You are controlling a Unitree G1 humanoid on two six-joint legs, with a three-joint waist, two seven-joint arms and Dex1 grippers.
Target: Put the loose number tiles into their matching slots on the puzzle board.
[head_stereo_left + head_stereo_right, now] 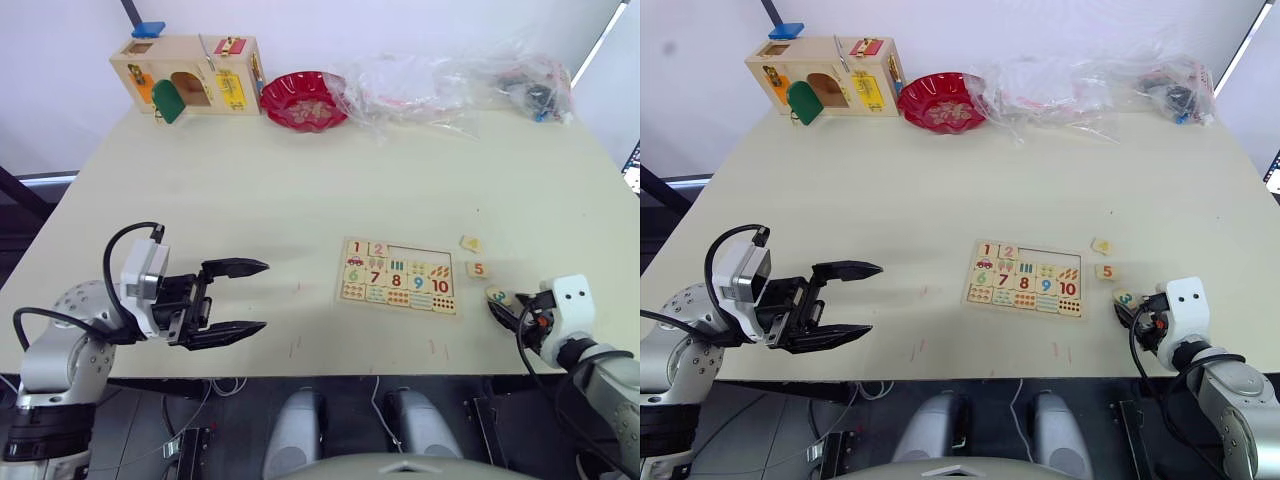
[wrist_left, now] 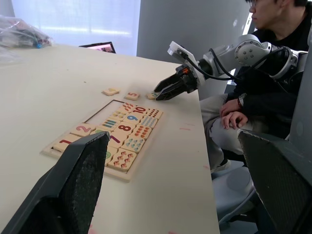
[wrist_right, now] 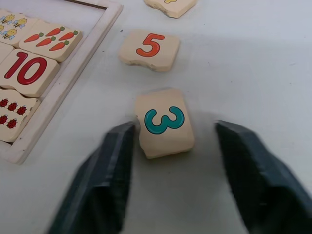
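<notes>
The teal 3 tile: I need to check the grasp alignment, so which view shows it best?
The right wrist view: the teal 3 tile lies large and readable between the open right tool's fingers. The head views show it small beside that tool; the left wrist view shows only a distant speck.

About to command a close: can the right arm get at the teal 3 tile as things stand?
Probably yes. The right gripper is open with its fingers either side of the teal 3 tile, which lies flat on the table. The 5 tile and puzzle board sit apart from it.
</notes>
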